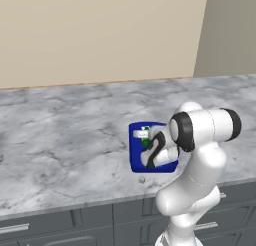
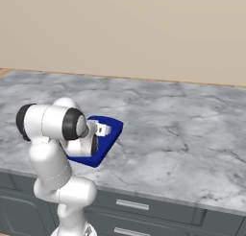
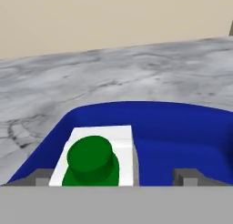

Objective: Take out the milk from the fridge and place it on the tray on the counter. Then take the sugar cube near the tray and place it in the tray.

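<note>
Marble counter (image 1: 60,140) under a beige wall, milk (image 3: 97,157) standing in the blue tray (image 3: 182,136) at its left side, green cap up, gripper (image 3: 116,176) fingers spread apart either side of the carton, not pinching it, tiny sugar cube (image 1: 142,179) just beside the tray's near edge.

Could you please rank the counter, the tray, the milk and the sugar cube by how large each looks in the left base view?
1. counter
2. tray, partly covered by the arm
3. milk, only partly visible
4. sugar cube, a tiny speck by the tray's near edge
</note>
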Motion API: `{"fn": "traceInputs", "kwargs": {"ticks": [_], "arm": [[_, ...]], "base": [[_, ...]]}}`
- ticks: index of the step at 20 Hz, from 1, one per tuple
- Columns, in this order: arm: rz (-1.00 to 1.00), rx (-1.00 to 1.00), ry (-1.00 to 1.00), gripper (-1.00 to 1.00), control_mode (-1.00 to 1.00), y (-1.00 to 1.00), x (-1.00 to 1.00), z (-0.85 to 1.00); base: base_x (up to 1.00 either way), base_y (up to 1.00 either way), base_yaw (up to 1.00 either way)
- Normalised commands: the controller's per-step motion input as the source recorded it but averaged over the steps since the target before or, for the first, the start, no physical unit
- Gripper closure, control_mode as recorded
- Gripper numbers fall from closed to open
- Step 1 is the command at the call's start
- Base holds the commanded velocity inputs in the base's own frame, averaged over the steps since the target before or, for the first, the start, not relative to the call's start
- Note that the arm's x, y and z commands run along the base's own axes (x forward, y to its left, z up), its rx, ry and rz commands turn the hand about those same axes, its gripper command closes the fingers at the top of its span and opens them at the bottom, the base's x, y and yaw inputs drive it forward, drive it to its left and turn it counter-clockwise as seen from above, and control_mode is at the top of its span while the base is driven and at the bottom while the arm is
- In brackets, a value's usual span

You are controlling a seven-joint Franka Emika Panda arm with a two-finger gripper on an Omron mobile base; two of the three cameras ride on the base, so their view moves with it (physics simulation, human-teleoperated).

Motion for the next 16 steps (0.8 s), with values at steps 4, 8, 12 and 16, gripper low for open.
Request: {"fn": "traceInputs", "kwargs": {"ticks": [4,8,12,16], "arm": [[0.00,0.00,-0.06,-1.00,-1.00,0.00,-0.32,0.27],[0.00,0.00,-0.04,-1.00,-1.00,0.00,-0.36,0.52],[0.00,0.02,-0.11,-1.00,-1.00,0.00,-0.36,0.77],[0.00,0.05,-0.17,-1.00,-1.00,0.00,-0.40,1.00]], "base": [[0.00,0.00,0.00],[0.00,0.00,0.00],[0.00,0.00,0.00],[0.00,0.00,0.00]]}}
